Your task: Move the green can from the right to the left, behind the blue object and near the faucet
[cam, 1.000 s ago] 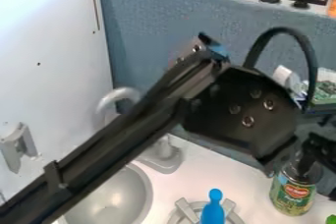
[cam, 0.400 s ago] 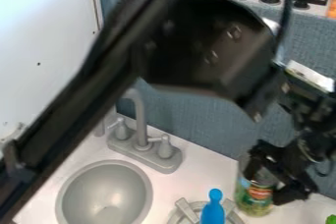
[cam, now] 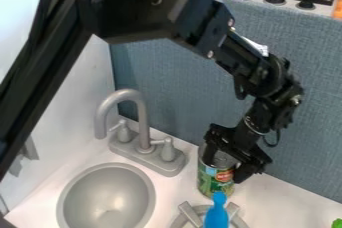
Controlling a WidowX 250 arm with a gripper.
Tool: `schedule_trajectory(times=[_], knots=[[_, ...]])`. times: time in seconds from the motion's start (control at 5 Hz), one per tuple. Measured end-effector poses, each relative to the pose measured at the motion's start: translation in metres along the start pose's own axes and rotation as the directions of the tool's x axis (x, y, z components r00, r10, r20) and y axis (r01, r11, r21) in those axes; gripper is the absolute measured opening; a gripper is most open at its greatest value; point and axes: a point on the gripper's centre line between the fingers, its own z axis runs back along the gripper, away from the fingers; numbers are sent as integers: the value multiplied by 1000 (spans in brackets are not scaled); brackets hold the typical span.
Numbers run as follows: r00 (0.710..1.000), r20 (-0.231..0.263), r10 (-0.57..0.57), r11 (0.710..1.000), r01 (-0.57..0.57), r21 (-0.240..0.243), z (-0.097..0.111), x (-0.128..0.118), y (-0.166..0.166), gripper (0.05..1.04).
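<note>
Between the black fingers (cam: 249,164) is a green-labelled can (cam: 215,177)

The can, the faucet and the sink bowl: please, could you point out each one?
Can (cam: 216,183), camera view, on its label.
Faucet (cam: 143,126), camera view, on its spout.
Sink bowl (cam: 103,192), camera view, on its inside.

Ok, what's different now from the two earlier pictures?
The can has moved left across the picture and a little up, from the right side of the counter to nearer the faucet. The gripper has travelled with it, its fingers around the can in this view, and the arm has shifted too. The sink, faucet and blue object stayed put.
</note>
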Motion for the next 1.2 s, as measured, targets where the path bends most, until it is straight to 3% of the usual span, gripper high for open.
schedule_trajectory(times=[0.2,0.4,0.6,0.8,1.0,1.2], knots=[[1000,-16,-6,1000,6,10,0,2,7,1001],[999,-37,15,999,-16,-33,4,3,14,1001],[998,-34,50,993,-53,-105,36,-5,22,1001],[995,8,103,968,-99,-229,87,-32,38,1001],[998,-47,45,939,-58,-339,106,-69,39,1001],[990,-129,-56,936,8,-351,89,-113,44,1001]])
